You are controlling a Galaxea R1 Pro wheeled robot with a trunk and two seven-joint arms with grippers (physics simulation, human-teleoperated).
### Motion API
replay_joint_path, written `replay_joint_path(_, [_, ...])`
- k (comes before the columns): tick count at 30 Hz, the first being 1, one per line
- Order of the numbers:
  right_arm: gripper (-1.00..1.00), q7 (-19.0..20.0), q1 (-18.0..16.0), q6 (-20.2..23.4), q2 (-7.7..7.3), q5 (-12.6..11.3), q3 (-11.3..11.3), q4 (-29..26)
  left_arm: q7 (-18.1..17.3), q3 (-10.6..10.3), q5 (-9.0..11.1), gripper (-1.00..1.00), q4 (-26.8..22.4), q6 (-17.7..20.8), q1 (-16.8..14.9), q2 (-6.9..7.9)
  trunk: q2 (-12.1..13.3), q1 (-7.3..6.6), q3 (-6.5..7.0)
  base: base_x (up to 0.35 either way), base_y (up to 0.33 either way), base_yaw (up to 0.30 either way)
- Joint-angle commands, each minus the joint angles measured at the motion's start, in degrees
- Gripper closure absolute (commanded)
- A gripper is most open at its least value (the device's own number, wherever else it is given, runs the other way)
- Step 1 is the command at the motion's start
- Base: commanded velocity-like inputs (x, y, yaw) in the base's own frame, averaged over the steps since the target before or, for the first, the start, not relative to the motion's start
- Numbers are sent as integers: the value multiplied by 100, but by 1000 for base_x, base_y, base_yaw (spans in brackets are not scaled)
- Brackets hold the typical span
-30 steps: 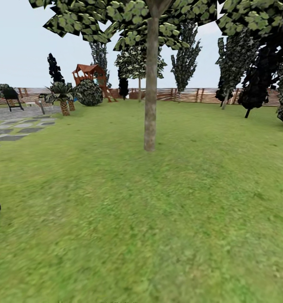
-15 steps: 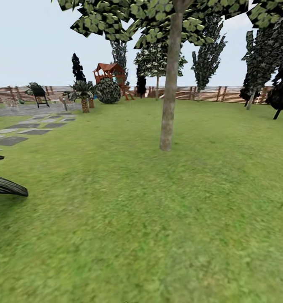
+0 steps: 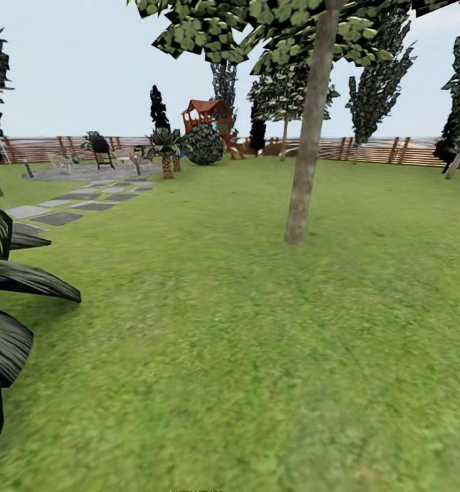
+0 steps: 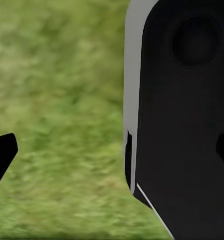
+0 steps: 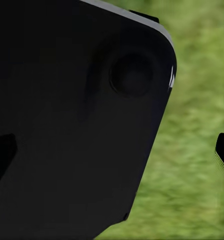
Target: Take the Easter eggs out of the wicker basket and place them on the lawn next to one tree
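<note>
The robot is out on the lawn (image 3: 243, 355), and the basket and the eggs are nowhere in these pictures, so I cannot say which way they lie from either claw or which arm is nearer to them. What can be placed is the tree (image 3: 310, 137): its grey trunk stands ahead and a bit to the right, well apart from the robot, so the right arm looks nearer to it. Both wrist cameras look down at grass past dark robot parts, and I cannot tell if either claw is wide or narrow
</note>
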Motion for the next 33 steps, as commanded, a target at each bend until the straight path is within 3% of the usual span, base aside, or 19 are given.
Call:
replay_joint_path(1, [-100, -5, -5, -18, 0, 50, 4, 8, 1, 1, 2, -100, -12, -5, 4, 0, -2, 0, -8, 0, 0, 270])
replay_joint_path(33, [-100, -7, -6, -19, 2, 50, 4, 11, 1, 1, 5, -100, -12, -5, 4, 0, -2, 0, -112, 0, 0, 275])
